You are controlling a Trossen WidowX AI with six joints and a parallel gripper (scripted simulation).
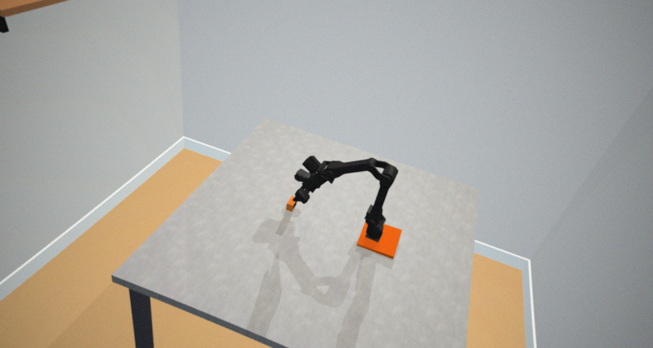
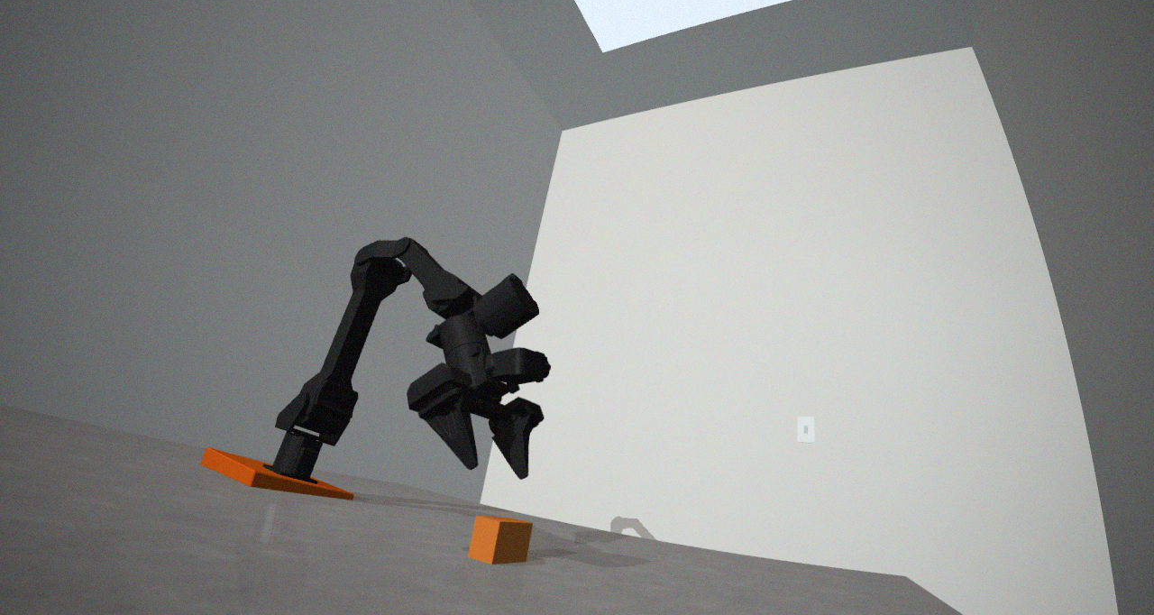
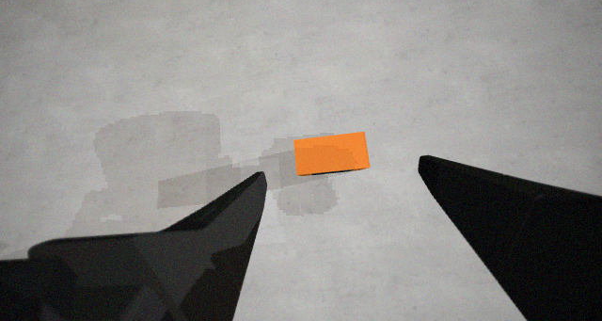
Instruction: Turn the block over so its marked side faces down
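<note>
The orange block rests flat on the grey table. Its upper face is plain orange. In the wrist view, a thin dark strip of the mark shows at the lower edge, on the upright side facing the arm's base. The underside is hidden. My gripper is open and empty. It hangs above the block, tips pointing down, without touching it. In the wrist view the block lies beyond the fingertips, between their two lines.
The arm stands on an orange base plate, to the right of the block in the top view and behind it to the left in the exterior view. Shadows of the arm fall on the table around the block.
</note>
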